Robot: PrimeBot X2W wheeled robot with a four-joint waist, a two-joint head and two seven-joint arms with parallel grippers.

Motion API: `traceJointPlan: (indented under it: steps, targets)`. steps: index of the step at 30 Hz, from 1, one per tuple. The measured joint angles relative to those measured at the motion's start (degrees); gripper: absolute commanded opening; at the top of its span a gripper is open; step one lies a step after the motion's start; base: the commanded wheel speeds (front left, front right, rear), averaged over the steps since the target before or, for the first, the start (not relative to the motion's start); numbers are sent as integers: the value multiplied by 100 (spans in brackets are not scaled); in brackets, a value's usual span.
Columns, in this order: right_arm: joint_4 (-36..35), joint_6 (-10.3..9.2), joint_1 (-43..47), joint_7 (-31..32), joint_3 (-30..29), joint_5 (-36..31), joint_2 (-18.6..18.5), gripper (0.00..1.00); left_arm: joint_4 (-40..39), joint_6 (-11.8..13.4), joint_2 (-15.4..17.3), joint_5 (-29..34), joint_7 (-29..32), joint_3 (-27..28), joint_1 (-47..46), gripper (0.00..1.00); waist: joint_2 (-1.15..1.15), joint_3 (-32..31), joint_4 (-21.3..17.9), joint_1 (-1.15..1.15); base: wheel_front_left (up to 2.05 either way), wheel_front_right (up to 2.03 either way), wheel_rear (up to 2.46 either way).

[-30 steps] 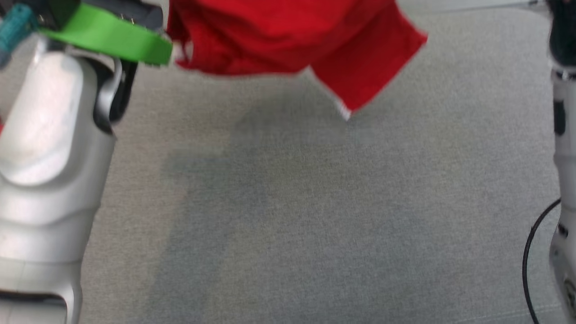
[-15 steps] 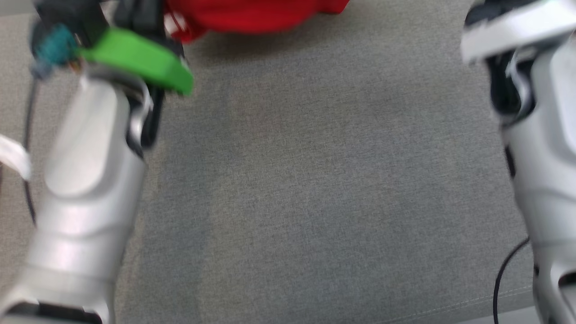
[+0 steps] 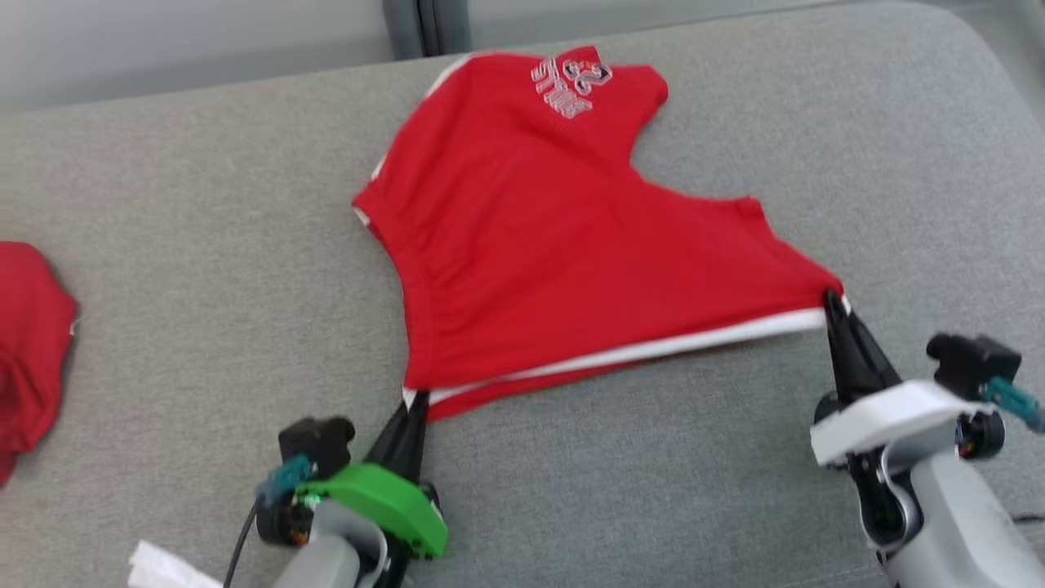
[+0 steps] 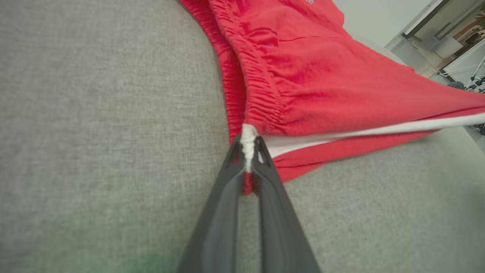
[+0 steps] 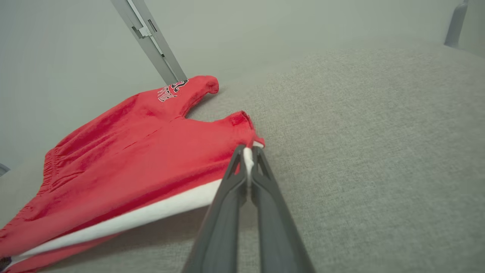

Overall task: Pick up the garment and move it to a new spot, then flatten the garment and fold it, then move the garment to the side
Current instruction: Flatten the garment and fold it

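Red shorts: one pair, spread on the grey upholstered surface, white side stripe stretched between the two grippers.
Left gripper: fingers pressed together on the waistband corner.
Right gripper: fingers pinching the leg-hem corner.
Other red garment: one, crumpled at the far left, well apart.

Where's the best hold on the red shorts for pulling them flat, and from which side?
Probably the two ends of the near white-striped edge of the red shorts, coming in low from the robot's side: left gripper is shut on the waistband corner, right gripper on the leg-hem corner, edge taut.
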Motion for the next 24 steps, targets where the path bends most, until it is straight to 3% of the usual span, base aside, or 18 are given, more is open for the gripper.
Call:
traceJointPlan:
  steps: [5, 16, 24]
  targets:
    - [-145, 3, 737, 0, -355, -33, 167, 0, -73, -15, -92, -34, -13, 40, 667, 0, 0, -363, 94, 0, 0, 0, 0]
    - [-620, 9, 1962, 0, -564, 3, 324, 0, -691, -15, -97, 125, -7, 230, 1718, 0, 0, -1116, 279, 0, 0, 0, 0]
    - [-1028, 3, 1755, -1, -584, 93, 310, 0, -1406, -14, -69, 313, -7, 212, 1772, 0, 0, -1156, 505, -1, 0, 0, 0]
